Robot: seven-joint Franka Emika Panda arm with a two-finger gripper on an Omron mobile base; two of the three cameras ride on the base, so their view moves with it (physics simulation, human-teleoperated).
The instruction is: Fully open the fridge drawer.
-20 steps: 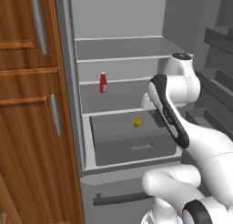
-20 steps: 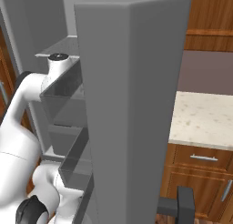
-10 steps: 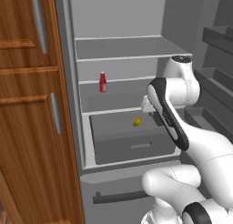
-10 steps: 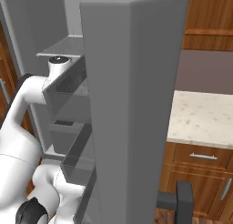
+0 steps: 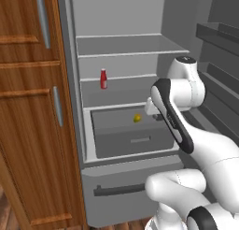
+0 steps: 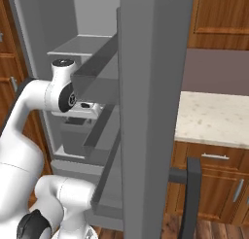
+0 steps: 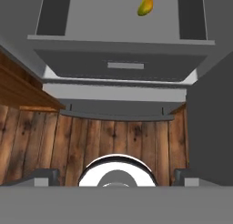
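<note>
arm edged right above boxy grey fridge drawer (image 5: 130, 135).

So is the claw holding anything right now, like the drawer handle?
Nothing is held. In the hand view the claw stands open, looking down on the fridge drawer from above, its slot handle untouched.

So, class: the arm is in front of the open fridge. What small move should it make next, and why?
Probably lower the gripper toward the slot handle on the fridge drawer. In the hand view the fingertips stand wide apart, well clear of the handle and holding nothing, so nothing can pull the drawer out yet.
</note>
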